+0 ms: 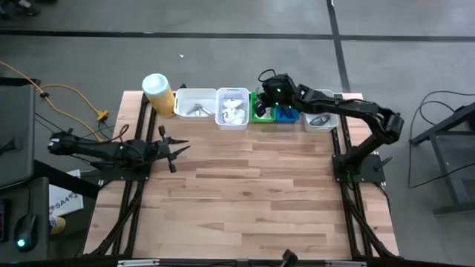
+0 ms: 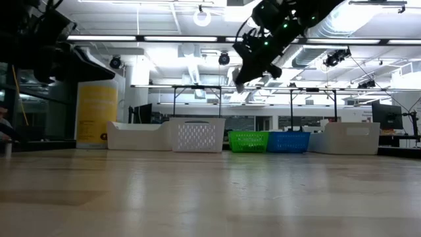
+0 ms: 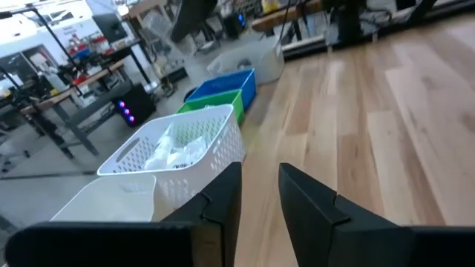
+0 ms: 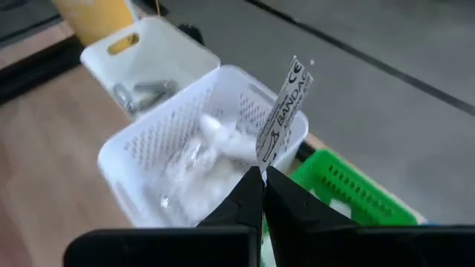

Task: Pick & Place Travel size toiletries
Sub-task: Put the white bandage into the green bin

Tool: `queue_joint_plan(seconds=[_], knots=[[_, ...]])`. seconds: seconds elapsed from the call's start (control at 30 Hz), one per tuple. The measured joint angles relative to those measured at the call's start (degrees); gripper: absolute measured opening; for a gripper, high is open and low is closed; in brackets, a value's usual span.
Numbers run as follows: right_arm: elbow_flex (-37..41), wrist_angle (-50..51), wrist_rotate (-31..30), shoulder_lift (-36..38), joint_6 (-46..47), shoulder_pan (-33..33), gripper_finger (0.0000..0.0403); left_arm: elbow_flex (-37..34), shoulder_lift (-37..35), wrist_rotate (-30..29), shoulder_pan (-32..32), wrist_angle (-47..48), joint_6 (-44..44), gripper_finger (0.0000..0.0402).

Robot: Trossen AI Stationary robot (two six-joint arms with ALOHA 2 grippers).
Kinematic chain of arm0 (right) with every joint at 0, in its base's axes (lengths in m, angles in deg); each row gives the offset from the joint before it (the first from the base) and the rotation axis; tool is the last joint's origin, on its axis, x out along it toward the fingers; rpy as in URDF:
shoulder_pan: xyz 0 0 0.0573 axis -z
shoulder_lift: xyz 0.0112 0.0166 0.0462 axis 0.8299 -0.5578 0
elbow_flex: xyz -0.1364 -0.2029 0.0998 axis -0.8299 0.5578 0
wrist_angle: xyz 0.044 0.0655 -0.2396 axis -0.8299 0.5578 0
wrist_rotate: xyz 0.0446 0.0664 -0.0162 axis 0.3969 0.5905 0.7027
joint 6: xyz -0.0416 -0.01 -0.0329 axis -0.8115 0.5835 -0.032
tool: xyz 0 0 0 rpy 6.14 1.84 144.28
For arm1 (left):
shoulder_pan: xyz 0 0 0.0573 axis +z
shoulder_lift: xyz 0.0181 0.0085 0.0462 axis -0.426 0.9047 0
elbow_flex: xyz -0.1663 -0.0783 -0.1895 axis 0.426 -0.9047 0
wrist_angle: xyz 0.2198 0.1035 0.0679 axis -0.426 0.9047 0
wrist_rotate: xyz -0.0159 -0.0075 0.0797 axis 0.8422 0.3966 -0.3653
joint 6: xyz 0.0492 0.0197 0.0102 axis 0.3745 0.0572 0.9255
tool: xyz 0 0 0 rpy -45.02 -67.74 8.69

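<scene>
While a white bandage sachet [image 4: 286,111] stands pinched upright in the right gripper [image 4: 261,182], clenched on its lower end, it hangs above the green basket, near the rim beside the perforated white basket. That white basket already holds a heap of clear and white sachets [image 4: 200,159], so some sorting looks done; this one isn't dropped yet. Over at the table's left edge, the left gripper [image 1: 172,150] waits with nothing between its slightly parted fingers.
</scene>
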Motion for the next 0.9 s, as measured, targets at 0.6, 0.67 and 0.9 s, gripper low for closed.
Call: queue_joint_plan(seconds=[0.6,0.67,0.9], knots=[[-13.6,6.8,0.1,-13.5,5.1,2.6,0.0003,-1.2,-9.4,4.8,0.0,5.9,0.0,0.0076],[-13.7,7.1,-0.2,-13.8,6.7,3.2,0.0003,-1.3,-9.4,5.5,0.0,6.0,0.0,0.0076],[-13.7,15.1,-2.8,-14.0,10.5,4.3,0.0003,-1.3,-9.4,8.8,0.0,6.4,-3.3,0.0076]])
